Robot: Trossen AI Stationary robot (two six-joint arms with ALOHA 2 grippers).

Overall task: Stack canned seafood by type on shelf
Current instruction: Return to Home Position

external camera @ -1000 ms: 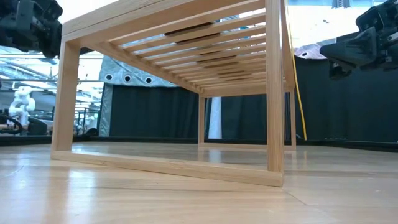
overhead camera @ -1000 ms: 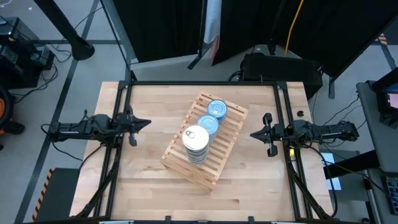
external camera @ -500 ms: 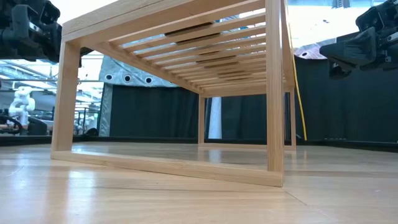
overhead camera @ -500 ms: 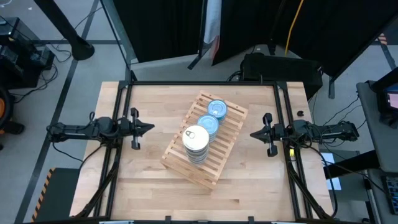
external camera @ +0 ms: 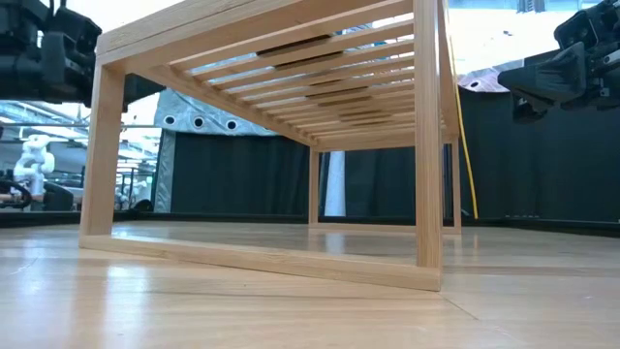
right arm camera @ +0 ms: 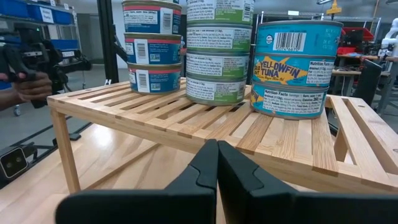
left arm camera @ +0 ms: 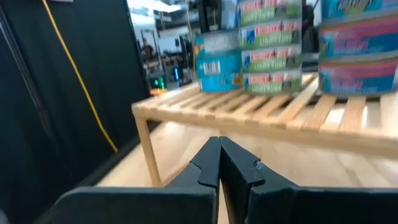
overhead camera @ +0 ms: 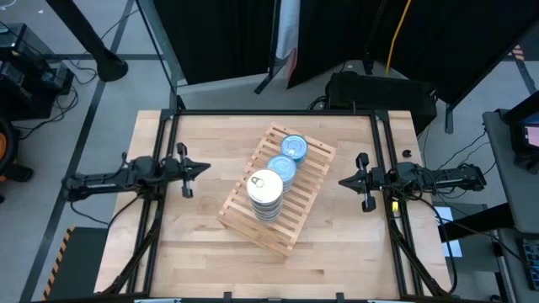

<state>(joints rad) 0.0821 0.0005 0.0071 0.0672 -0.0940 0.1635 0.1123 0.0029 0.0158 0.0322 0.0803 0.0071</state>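
Observation:
The light-wood slatted shelf [overhead camera: 278,189] stands on its legs aslant in the middle of the table. Three stacks of tins rest on its slats in a row: a tall white-topped stack [overhead camera: 266,192] nearest, a blue-topped stack [overhead camera: 283,168] in the middle, and a lower blue-topped stack [overhead camera: 294,147] farthest. In the right wrist view the low stack is teal tuna tins [right arm camera: 295,68], beside green-labelled tins [right arm camera: 217,53]. My left gripper [overhead camera: 202,168] hovers shut, left of the shelf [left arm camera: 249,112]. My right gripper [overhead camera: 344,181] hovers shut on the shelf's right [right arm camera: 186,118].
Bare tabletop [overhead camera: 194,244] lies all round the shelf, with open room between each gripper and the shelf. Black frame rails [overhead camera: 160,210] run along the table's left and right sides. A person's hand [right arm camera: 28,84] shows in the room beyond the table.
My left gripper has moved a little toward the shelf, staying shut. The right arm and the tins have kept still.

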